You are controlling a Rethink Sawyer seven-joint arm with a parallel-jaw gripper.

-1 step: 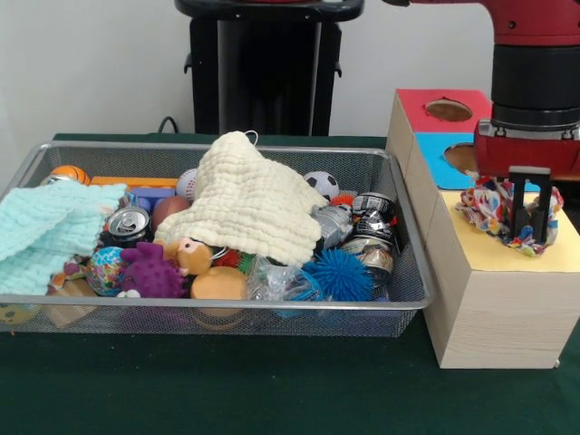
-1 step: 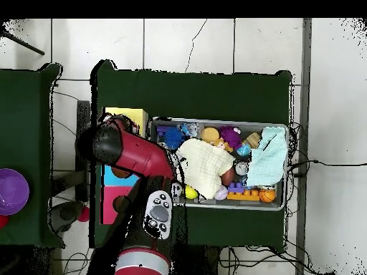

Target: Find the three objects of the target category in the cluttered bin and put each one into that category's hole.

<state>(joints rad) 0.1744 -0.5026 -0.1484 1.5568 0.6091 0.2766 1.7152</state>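
Green cloth covers the table; wire bin (image 1: 410, 299) left, wooden box (image 1: 494, 317) with 3 coloured tops right. I have the claw (image 1: 533, 217) down on the yellow top, pinching a patterned rag (image 1: 485, 207), presumably its category's hole. Rag bunches between and around the fingers (image 1: 517, 204), touching the yellow surface.

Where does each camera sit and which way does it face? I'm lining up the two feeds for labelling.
Front view: sits across the table from a raised position, angled down, facing the wire bin and the wooden box; the red arm comes down to its end effector on a multicoloured cloth over the yellow section.
Overhead view: looks straight down on the green table; the arm covers most of the box.
Shared: bin, cream cloth, arm.
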